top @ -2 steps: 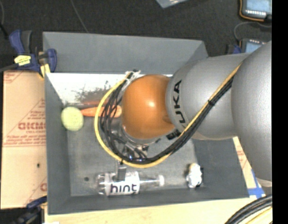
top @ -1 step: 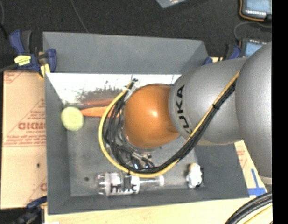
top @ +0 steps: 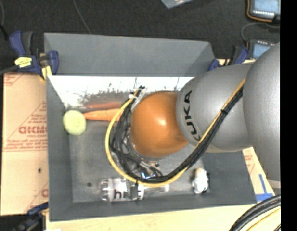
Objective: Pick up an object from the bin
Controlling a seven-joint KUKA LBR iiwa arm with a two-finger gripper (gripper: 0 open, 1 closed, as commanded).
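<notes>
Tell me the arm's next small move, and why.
Probably lower a little toward the clear plastic thing by the near wall of the bin: the wrist's orange cover sits just above it in the view. The green-headed orange stick and small white figure lie farther off.

One camera, set up high, looking down into the grey sheet-metal bin (top: 124, 57) and tipped a touch off the vertical. The far wall's inner face spreads wide along the top, while the near wall is just a thin strip at the bottom. The bin takes up most of the view, with dark floor (top: 114, 8) beyond its far rim. The big silver robot arm (top: 225, 109) reaches in from the right, close under the lens, its round orange wrist cover (top: 155, 124) over the bin's middle.
</notes>
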